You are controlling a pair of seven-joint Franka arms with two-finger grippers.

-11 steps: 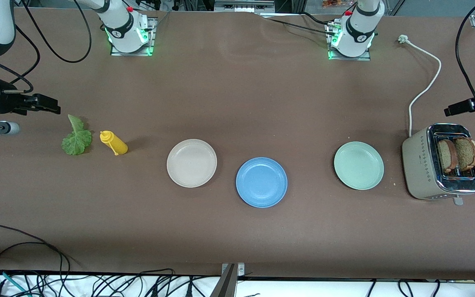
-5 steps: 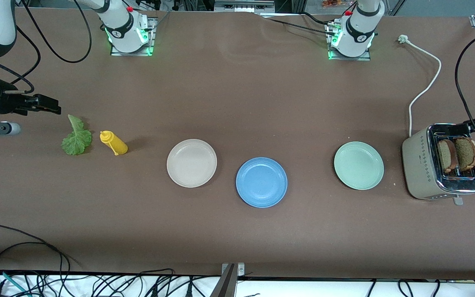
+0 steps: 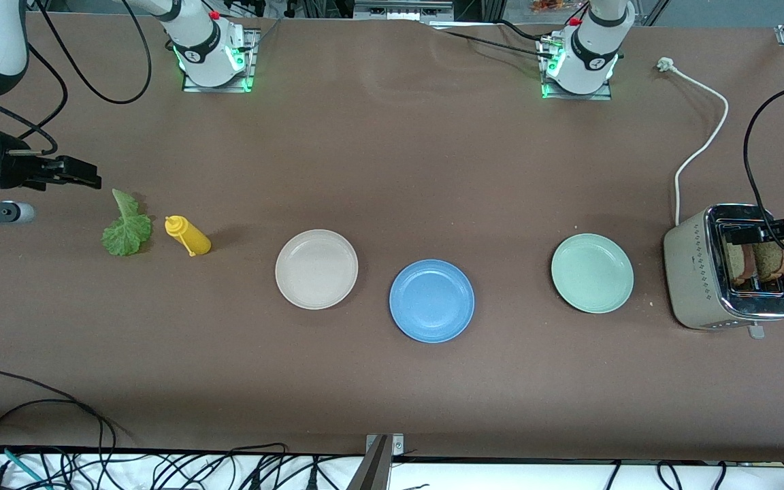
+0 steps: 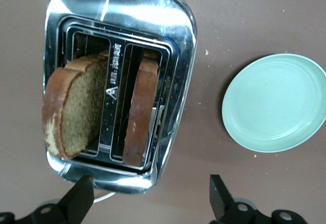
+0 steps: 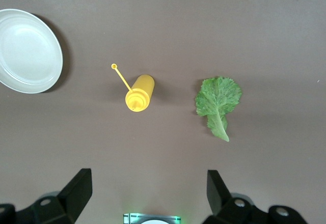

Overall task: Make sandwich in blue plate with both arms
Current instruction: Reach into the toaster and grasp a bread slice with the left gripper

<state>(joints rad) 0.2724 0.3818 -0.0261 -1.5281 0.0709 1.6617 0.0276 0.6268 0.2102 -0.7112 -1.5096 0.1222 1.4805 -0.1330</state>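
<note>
The table (image 3: 392,170) is a flat matte brown, and on it sit three plain plates: a sky-blue plate (image 3: 431,300), a beige plate (image 3: 316,269) and a mint green plate (image 3: 592,273). The lettuce leaf (image 3: 125,226) is ruffled green with a paler stalk, the squeeze bottle (image 3: 188,235) is solid yellow, and the toaster (image 3: 704,272) has a cream body dotted with small dark marks under a shiny chrome top. The bread slices (image 4: 76,109) are speckled brown with darker crusts, the toaster's cord (image 3: 701,146) is white, and the arms' bases glow green.
</note>
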